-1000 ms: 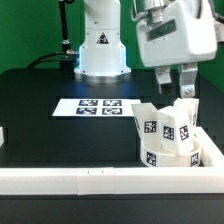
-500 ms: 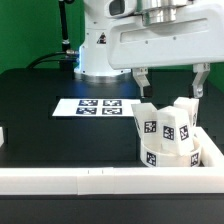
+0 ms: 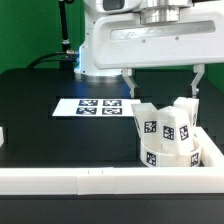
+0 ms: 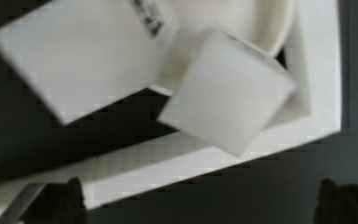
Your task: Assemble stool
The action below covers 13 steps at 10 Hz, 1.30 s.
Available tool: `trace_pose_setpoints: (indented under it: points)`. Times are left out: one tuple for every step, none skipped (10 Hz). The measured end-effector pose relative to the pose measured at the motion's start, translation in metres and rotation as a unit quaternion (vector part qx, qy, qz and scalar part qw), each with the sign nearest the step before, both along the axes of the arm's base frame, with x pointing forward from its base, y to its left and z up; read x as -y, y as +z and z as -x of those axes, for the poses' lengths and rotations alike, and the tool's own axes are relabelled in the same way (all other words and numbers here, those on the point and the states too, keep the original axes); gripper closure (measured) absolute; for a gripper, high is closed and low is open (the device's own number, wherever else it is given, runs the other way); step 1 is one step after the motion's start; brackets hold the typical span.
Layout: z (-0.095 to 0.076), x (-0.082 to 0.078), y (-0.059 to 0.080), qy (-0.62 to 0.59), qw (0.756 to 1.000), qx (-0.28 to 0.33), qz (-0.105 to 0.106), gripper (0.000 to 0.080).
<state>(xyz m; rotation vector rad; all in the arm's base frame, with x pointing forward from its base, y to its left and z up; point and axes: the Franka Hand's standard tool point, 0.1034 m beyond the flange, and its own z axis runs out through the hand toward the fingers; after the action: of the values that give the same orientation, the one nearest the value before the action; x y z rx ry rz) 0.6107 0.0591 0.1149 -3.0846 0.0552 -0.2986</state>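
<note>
1 robot arm [image 3: 105,40] with 1 gripper [image 3: 163,80], and it has 2 fingers [image 3: 130,82], standing wide apart. 1 black table [image 3: 40,110]. 1 marker board [image 3: 97,106] at centre left of the exterior view, with approx. 4 tags on it. 1 white rail [image 3: 70,179] along the bottom of the frame. 1 seat [image 3: 165,152] at lower right, and 3 legs [image 3: 150,122] visible standing on it. Wrist view shows 2 leg tops too.

White boxy arm [image 3: 150,35] with a gripper [image 3: 163,80] bearing two thin light grey fingers [image 3: 129,83].
</note>
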Motion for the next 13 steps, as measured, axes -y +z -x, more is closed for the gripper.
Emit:
trace_pose_setpoints:
  points:
    - [0.0, -0.001, 0.0, 0.074, 0.997, 0.006, 0.019, 0.015]
    - [-0.001, 0.0, 0.0, 0.121, 0.992, 0.012, 0.033, 0.015]
    - [0.0, 0.0, 0.0, 0.082, 0.996, 0.01, 0.025, 0.015]
    - [0.002, 0.0, -0.001, 0.085, 0.996, -0.005, 0.025, 0.015]
    - [0.002, 0.001, -0.002, 0.086, 0.996, -0.006, 0.026, 0.015]
    - [0.01, -0.002, -0.006, 0.1, 0.994, -0.04, 0.024, 0.015]
    - [0.017, -0.01, -0.006, 0.122, 0.987, -0.1, 0.028, 0.015]
    - [0.015, -0.016, -0.005, 0.135, 0.98, -0.14, 0.034, 0.015]
    - [0.009, -0.02, -0.003, 0.134, 0.981, -0.136, 0.035, 0.015]
    - [0.008, -0.019, 0.0, 0.129, 0.984, -0.121, 0.037, 0.015]
    - [0.009, -0.017, -0.001, 0.127, 0.984, -0.123, 0.037, 0.015]
    - [0.009, -0.017, -0.002, 0.127, 0.984, -0.124, 0.037, 0.015]
    - [0.006, -0.021, -0.002, 0.14, 0.983, -0.111, 0.04, 0.015]
